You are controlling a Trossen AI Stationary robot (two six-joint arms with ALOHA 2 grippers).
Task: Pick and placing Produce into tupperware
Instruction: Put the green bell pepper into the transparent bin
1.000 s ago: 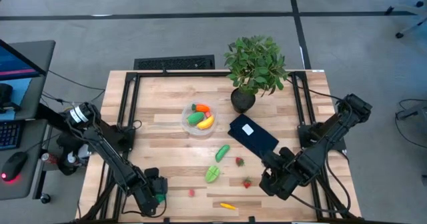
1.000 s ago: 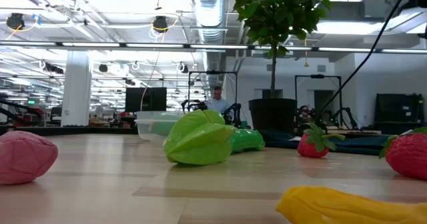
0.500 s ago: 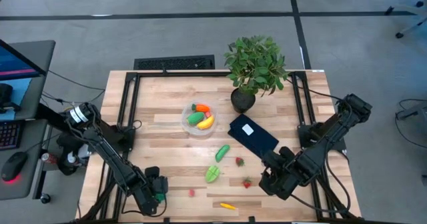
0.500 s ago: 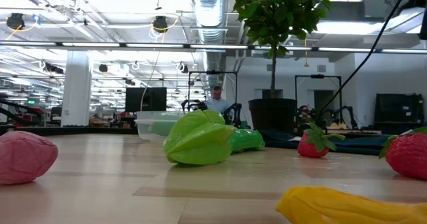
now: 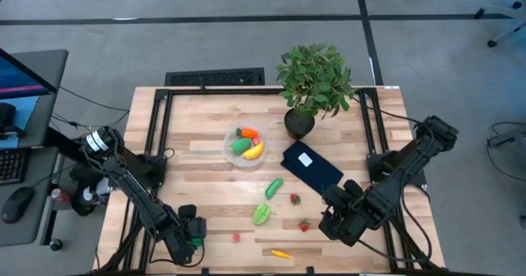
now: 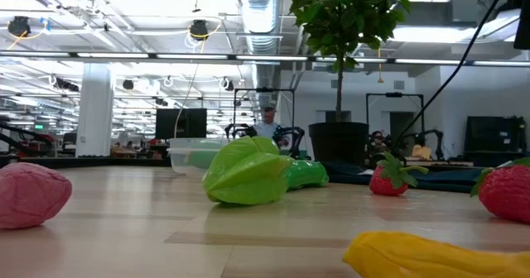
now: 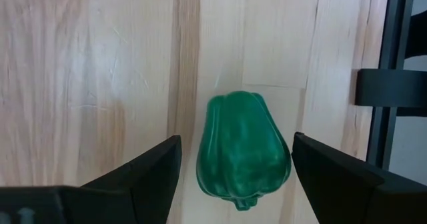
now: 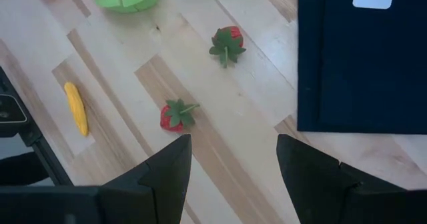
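Left gripper [image 7: 233,177], lower left, spread around the green pepper [image 7: 243,149]; right gripper [image 8: 230,177] spread, empty. Risk: closing off-centre squirts that rounded pepper off the table edge.

Dark green pepper [image 7: 243,151]: lies between the spread fingers of the left hand [image 5: 195,236]. Two red strawberries [image 8: 227,44] [image 8: 175,115] and a yellow piece [image 8: 76,108]: loose, ahead of the right hand [image 5: 329,218]. Clear round tupperware [image 5: 230,153]: upright, well beyond both hands, containing orange, green and yellow produce.
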